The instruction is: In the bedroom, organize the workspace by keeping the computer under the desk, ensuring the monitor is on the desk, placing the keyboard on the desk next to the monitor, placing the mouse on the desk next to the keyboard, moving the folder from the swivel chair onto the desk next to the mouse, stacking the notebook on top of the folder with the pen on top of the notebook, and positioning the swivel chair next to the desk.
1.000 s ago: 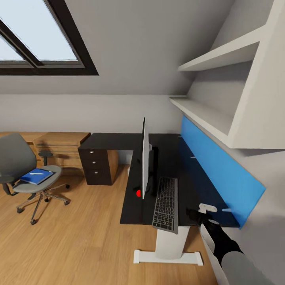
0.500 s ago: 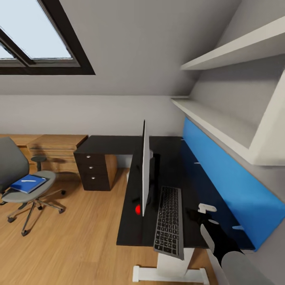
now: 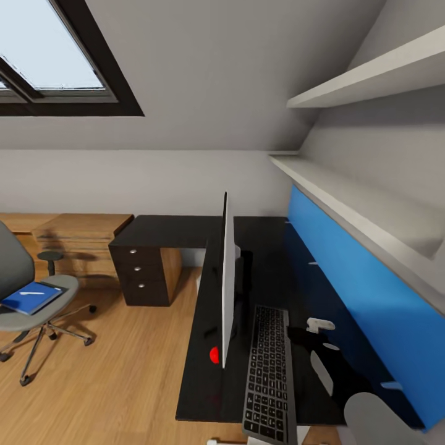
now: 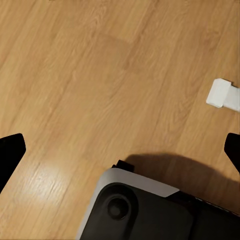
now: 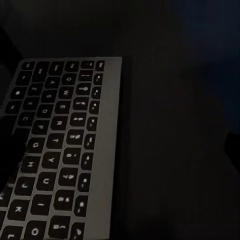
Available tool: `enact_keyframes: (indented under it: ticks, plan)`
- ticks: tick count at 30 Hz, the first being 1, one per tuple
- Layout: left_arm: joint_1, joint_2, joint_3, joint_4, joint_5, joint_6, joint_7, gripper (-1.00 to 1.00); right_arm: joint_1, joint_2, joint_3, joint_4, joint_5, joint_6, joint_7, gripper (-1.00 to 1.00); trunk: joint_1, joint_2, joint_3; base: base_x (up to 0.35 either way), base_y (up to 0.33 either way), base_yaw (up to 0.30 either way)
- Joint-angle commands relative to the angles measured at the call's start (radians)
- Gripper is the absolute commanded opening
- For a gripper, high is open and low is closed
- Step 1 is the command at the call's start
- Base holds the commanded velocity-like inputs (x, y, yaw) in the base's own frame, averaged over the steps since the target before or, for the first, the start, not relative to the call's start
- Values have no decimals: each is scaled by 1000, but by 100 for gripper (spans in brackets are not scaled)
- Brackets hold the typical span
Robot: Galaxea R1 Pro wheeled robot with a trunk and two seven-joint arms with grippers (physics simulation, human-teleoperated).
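Now, at the far left of your head view sits the swivel chair (image 3: 15,296), with the blue notebook (image 3: 29,298) on its seat and the pen (image 3: 31,293) lying on the notebook; any folder beneath is too thin to make out. Moving right, the desk (image 3: 185,225) carries the monitor (image 3: 226,278), seen edge-on, with the keyboard (image 3: 269,380) just beside it, lower centre. At lower right your right gripper (image 3: 309,330) hovers over the desktop beside the keyboard; you cannot tell how its fingers stand. Your right wrist view adds the keyboard (image 5: 60,150) up close on the dark desktop. Your left wrist view looks down on wooden floor (image 4: 100,75), with the left gripper (image 4: 120,150) spread wide, holding nothing.
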Motion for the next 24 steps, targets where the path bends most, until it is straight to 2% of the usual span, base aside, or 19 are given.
enact_keyframes:
  ticks: [1, 4, 8, 10, 14, 24]
  plan:
    - [0, -1, 1, -2, 2, -1, 1, 100, 0, 0, 17, -1, -10, 5, -4, 100, 1, -2, -2, 70, 0, 0]
    - [0, -2, 0, -2, 2, -1, 1, 100, 0, 0, 54, 1, -10, 5, -4, 100, 1, -2, -2, 37, 0, 0]
    - [0, -2, 1, -4, 3, -1, 2, 100, 1, 2, 74, 2, -10, 5, -4, 100, 1, -2, -2, 8, 0, 0]
    - [0, -1, 2, -9, 4, -1, 4, 100, 1, 8, 98, 3, -10, 5, -4, 100, 8, -16, -8, 1, 0, 0]
    - [0, -1, 4, -11, 5, 0, 9, 100, 1, 13, 120, 8, -9, 6, -6, 100, 24, -44, -21, 0, 0, 0]
    - [0, -2, 2, -11, 5, 0, 9, 100, 1, 15, 131, 16, -8, 9, -12, 100, 62, -114, -52, 0, 0, 0]
